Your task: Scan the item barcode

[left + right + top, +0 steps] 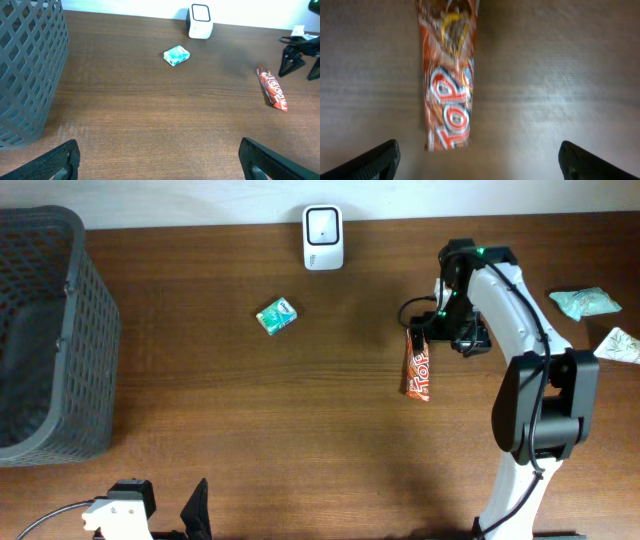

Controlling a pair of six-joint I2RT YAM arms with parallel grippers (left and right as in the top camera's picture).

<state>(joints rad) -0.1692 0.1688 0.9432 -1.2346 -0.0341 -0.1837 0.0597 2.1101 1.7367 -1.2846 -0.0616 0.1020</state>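
Right hand (480, 162) agape over snack bar (447, 95)

Snack bar (447, 95) blurred, top cut off, basket (100, 360) cropped at left edge in other views

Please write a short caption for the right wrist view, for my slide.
Open right gripper poised over an orange snack bar lying on the wooden table.

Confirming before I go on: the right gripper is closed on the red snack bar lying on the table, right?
No. The right gripper is open, clear of the red snack bar, which does lie on the table. The right wrist view shows it.
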